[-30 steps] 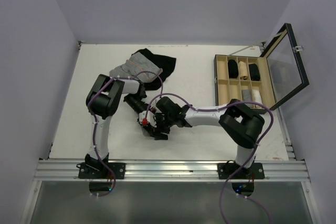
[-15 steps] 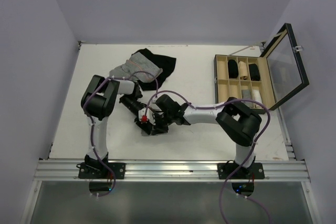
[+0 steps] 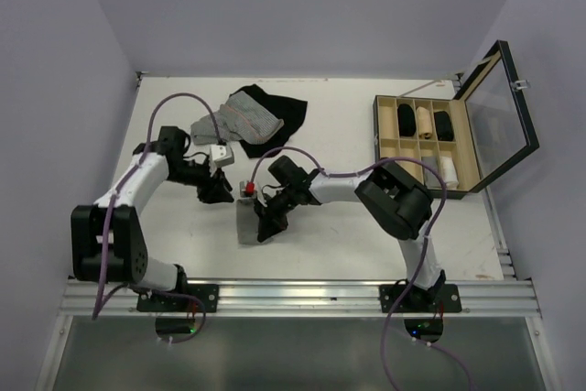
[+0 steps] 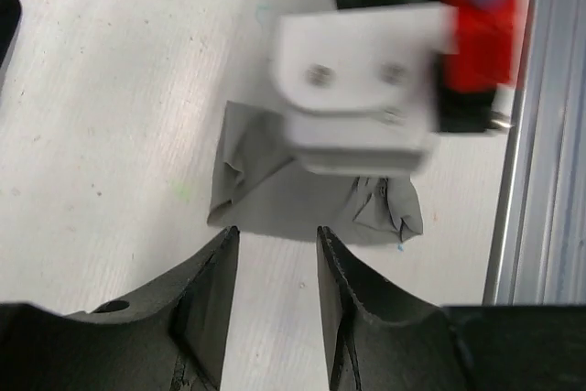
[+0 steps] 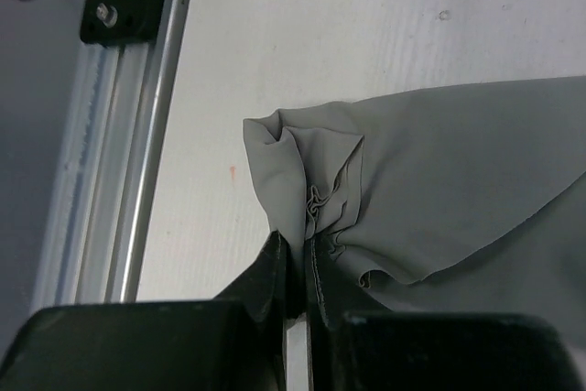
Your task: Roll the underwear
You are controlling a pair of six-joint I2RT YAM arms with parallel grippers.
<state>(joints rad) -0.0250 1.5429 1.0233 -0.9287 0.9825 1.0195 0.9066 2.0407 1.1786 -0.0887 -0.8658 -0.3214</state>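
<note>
Left of centre in the top view, the left gripper (image 3: 218,188) hangs with its jaws partly apart and empty. The plain medium-grey soft cloth underwear (image 3: 247,222) lies just to its lower right on the white bench (image 3: 348,244), long axis running up-down in the frame. The right gripper (image 3: 267,224) is clamped on a bunched corner at the cloth's right edge, so that arm looks best placed to start the roll.

1. Ahead of my left jaws, a blurred white wrist housing (image 4: 357,89) covers the underwear's (image 4: 275,199) middle.
2. Beyond my right jaws, the cloth runs off the picture's right edge.
3. From above, my right jaws cover part of it.
</note>
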